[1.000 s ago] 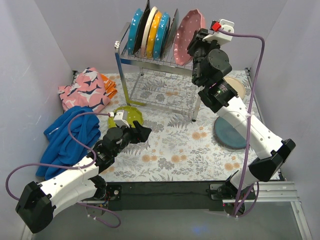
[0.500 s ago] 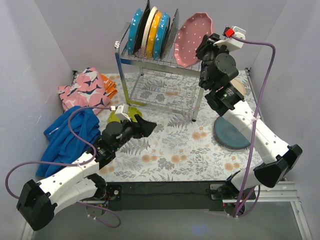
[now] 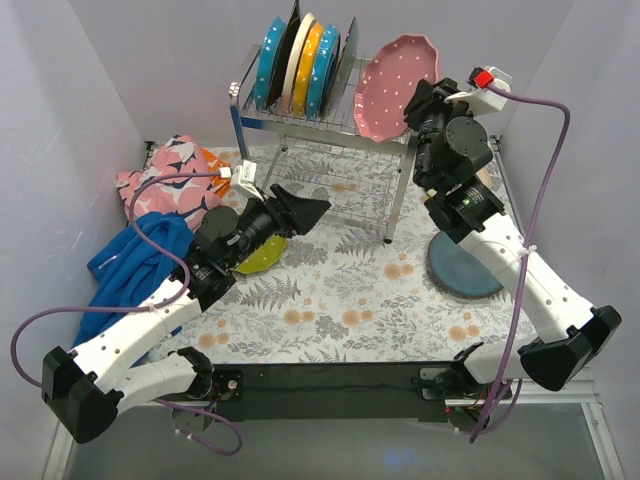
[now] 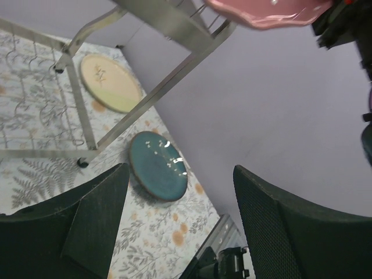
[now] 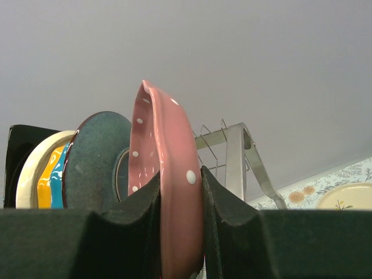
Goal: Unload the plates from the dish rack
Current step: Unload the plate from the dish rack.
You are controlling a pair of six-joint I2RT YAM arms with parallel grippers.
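My right jaws are clamped on the rim of the pink plate (image 3: 393,85), tilted over the right end of the dish rack (image 3: 310,120) so that it clears the slot wires, I think, while my left jaws stand apart and empty, facing the rack.

Left arm stretched forward, pincer (image 3: 312,207) gaping wide, empty. Right arm reared high, pincer (image 3: 418,103) clamped on pink plate (image 3: 385,85).
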